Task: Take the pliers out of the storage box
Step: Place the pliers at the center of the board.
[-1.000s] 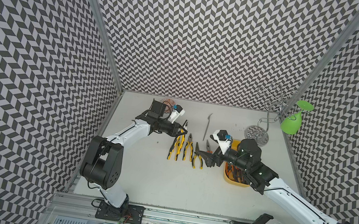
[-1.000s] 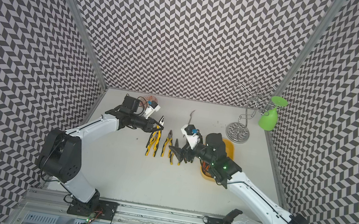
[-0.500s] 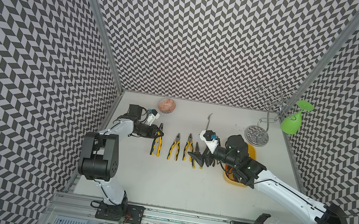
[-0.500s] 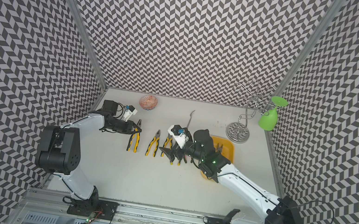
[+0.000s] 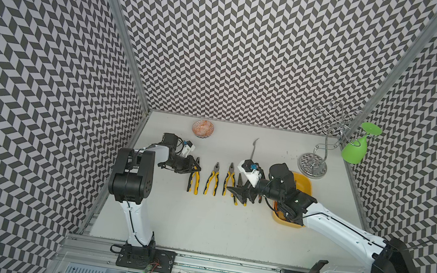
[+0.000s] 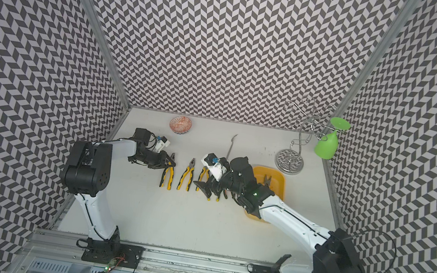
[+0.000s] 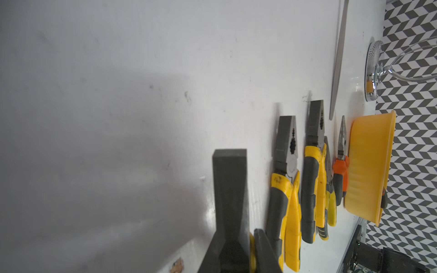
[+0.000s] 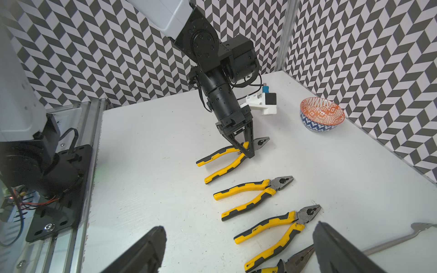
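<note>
The yellow storage box (image 5: 306, 185) sits right of centre, partly under my right arm; grey pliers jaws (image 6: 267, 179) show inside it. Several yellow-and-black pliers lie in a row on the table (image 5: 212, 178) (image 5: 229, 179), with an orange-handled one (image 7: 340, 170) beside the box (image 7: 369, 165). My left gripper (image 5: 193, 167) is shut on the leftmost pliers (image 8: 227, 163) near the pivot, low at the table. My right gripper (image 5: 237, 195) hangs open over the row's right end, nothing between its fingers (image 8: 146, 250).
An orange patterned bowl (image 5: 202, 128) stands at the back left. A thin grey spoon (image 5: 254, 148) lies behind the row. A chrome glass rack (image 5: 312, 165) with a green glass (image 5: 354, 150) stands at the back right. Patterned walls close in three sides.
My left gripper has carried its pliers leftward and down to the left end of the row, uncovering the bowl. My right gripper has shifted left from the box toward the row.
</note>
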Controlling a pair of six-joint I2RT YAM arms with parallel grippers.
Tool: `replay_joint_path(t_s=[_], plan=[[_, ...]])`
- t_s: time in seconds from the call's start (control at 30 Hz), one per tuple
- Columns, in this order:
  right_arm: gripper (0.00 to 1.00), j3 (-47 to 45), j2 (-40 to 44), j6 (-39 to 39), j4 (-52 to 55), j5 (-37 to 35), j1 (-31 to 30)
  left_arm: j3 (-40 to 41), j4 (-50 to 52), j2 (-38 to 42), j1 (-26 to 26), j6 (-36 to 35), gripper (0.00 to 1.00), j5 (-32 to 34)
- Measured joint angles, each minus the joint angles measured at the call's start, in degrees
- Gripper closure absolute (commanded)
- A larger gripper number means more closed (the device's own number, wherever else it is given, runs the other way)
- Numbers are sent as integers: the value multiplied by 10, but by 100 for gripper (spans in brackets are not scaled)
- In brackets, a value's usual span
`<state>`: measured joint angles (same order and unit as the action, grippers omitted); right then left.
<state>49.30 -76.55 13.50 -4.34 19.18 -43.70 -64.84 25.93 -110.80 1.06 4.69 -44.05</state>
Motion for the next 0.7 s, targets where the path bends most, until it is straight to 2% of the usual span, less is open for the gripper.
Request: replay_joint_path(t_s=[0.3, 0.37, 0.5, 0.57, 0.7], plan=[[1, -21, 0, -8, -1, -10, 0, -43, -11, -44, -3, 29, 98, -7], [1, -21, 0, -7, -1, -15, 0, -45, -13, -46, -3, 30, 91, -7], [1, -21, 0, -3, 7, -25, 0, -45, -13, -46, -3, 29, 72, -8], [1, -21, 0, -2, 13, -30, 0, -45, -15, -46, -3, 27, 57, -8], [1, -20, 0, -2, 19, -45, 0, -47, -19, -43, -4, 27, 45, -13]])
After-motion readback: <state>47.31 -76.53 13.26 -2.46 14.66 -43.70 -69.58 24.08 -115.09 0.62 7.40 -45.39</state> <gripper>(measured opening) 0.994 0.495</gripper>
